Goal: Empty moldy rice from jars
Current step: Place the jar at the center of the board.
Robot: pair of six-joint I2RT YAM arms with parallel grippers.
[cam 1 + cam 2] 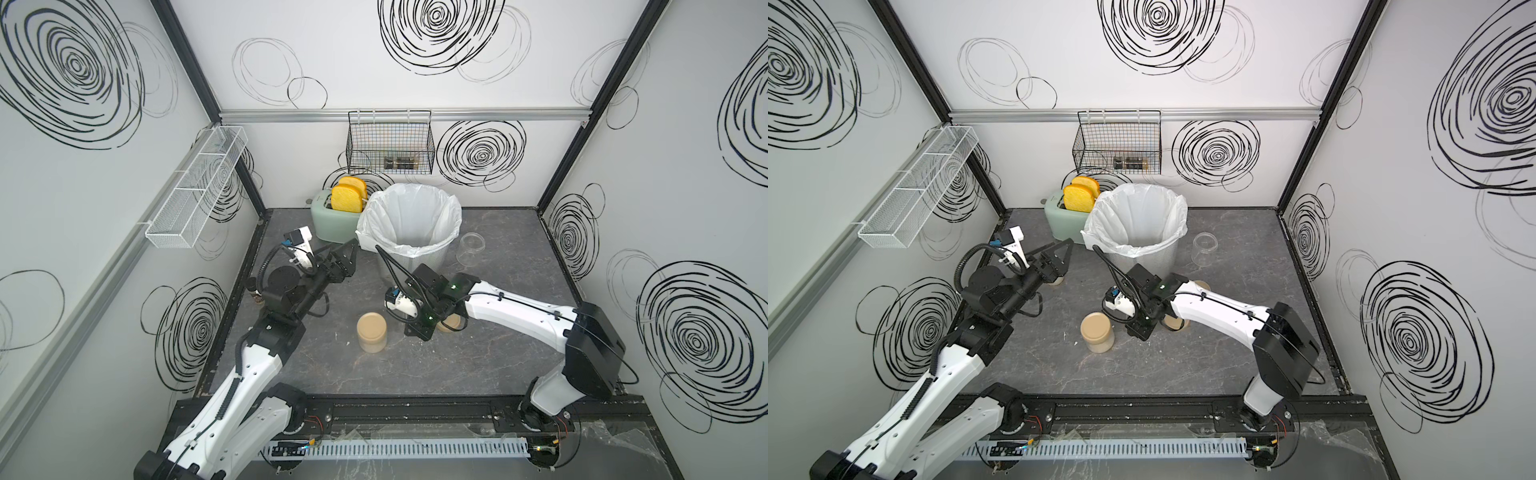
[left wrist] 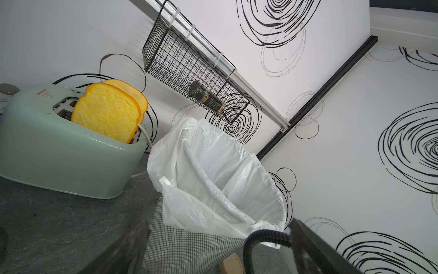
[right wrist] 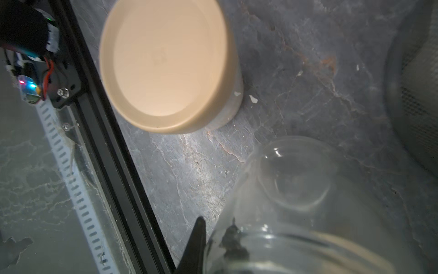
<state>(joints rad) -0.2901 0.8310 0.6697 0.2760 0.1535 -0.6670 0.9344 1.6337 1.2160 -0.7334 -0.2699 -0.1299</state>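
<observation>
Lidded jar [image 1: 371, 328], front centre, looks empty. Open jar [image 1: 471, 248] beside the lined bin [image 1: 446, 216] looks empty. Right gripper [image 1: 438, 323] clamped on third jar [image 3: 294, 189], which is see-through to its base; left gripper [image 1: 345, 249] spread wide, holding nothing.

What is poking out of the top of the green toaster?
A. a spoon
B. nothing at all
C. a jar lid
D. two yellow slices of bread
D: two yellow bread slices stand up out of the slots of the green toaster, as both top views and the left wrist view show.
</observation>
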